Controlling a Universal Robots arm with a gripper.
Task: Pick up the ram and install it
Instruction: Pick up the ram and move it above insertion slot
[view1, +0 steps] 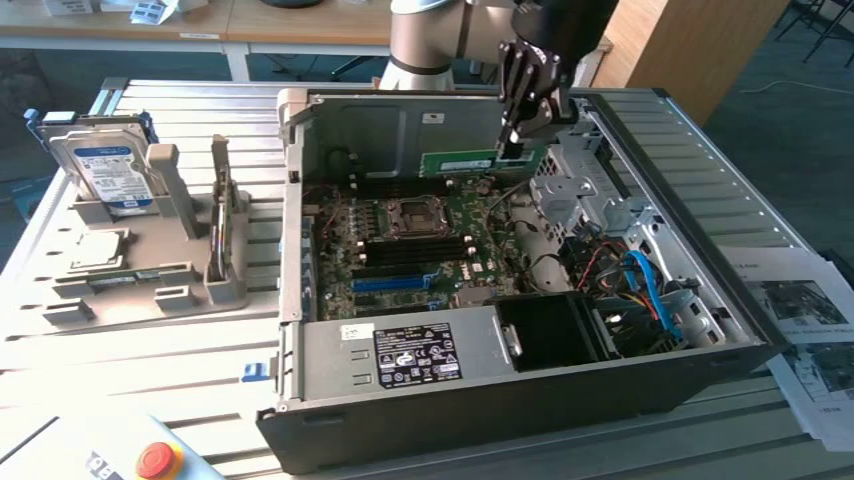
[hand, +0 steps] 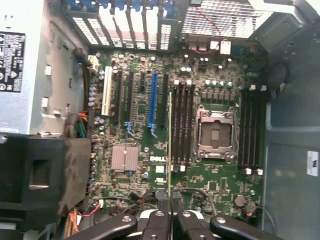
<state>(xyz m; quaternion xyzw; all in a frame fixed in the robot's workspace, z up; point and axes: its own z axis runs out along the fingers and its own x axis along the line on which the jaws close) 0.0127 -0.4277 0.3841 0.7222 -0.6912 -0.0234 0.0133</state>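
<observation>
**Ram held over the open case**

The ram (view1: 470, 162) is a thin green stick, and you have it pinched at one end in your gripper (view1: 513, 150); the jaws are drawn in narrow on the board. In the exterior view it hangs lengthwise and on edge over the computer case (view1: 534, 420), above the motherboard (view1: 447, 250) and near the case's far wall. In the wrist view you look along the ram (hand: 170, 145) edge-on, as a thin yellow-green line rising from the gripper (hand: 170, 202); its black fingers (hand: 161, 200) press it from both sides. That line lies between the blue slot (hand: 153, 107) and the black memory slots (hand: 183, 125), just beside the nearest slot; the CPU socket (hand: 215, 134) sits beyond them. On the exterior view's left, a hard drive (view1: 110, 175) stands upright in a grey holder (view1: 160, 285), well apart from the case.
</observation>
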